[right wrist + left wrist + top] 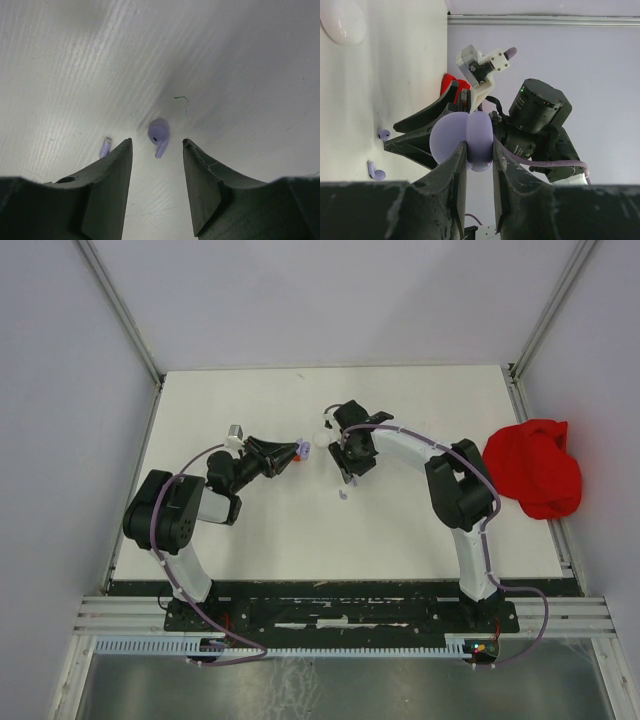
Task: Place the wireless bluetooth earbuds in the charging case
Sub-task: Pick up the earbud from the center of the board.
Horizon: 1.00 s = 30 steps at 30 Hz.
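Pickup staged — loading pending.
My left hand (477, 150) clamps the purple case (470, 134), presenting it; right hand (156, 144), spread, brackets a purple earbud (158, 134).

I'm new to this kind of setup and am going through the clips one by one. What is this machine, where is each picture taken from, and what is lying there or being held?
Two robot arms are bolted at the near edge of a table. The overhead picture looks down on both. The other two pictures come from a camera on each wrist, looking past that arm's own fingers. The left gripper is shut on a rounded purple charging case, held off the table. The right gripper hangs open over a purple earbud lying on the table and is not gripping it. A second purple earbud lies beside it. A white rounded object and a red cloth also rest on the table.
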Motion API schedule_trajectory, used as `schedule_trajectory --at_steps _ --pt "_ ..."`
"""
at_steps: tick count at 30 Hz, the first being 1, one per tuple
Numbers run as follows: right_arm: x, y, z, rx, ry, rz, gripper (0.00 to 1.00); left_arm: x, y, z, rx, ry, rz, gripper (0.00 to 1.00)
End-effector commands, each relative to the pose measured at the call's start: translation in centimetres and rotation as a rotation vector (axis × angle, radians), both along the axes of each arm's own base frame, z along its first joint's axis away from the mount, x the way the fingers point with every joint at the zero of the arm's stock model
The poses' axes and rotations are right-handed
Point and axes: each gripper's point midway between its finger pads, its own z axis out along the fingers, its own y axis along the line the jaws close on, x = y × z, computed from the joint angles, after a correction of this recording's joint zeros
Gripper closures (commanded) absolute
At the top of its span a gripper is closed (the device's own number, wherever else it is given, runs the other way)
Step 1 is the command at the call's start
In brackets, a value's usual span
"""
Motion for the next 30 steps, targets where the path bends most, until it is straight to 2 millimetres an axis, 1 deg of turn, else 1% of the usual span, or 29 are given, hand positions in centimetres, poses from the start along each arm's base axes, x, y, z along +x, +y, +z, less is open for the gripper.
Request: schedule_trajectory --at_steps 1,13,20,26,30 --pt "0.9 0.7 0.6 0.018 -0.012 0.012 0.47 -0.3 0.1 1.5 -0.032 -0.05 -0.008 0.97" --pt "1.1 0.9 -0.4 0.011 0.01 0.015 0.5 -0.2 0.2 1.5 -0.035 -0.051 -0.006 0.97" --pt "0.9 0.9 -0.6 0.007 0.02 0.016 0.54 -0.2 0.3 1.5 -0.037 -0.05 -0.004 0.97" --pt "0.8 0.6 -0.6 -0.008 0.026 0.013 0.6 -0.2 0.4 1.4 -0.038 -0.047 -0.001 0.97" --pt "0.7 0.4 -0.7 -0.019 0.03 0.009 0.61 -0.3 0.4 1.4 -0.039 -0.047 -0.002 0.97"
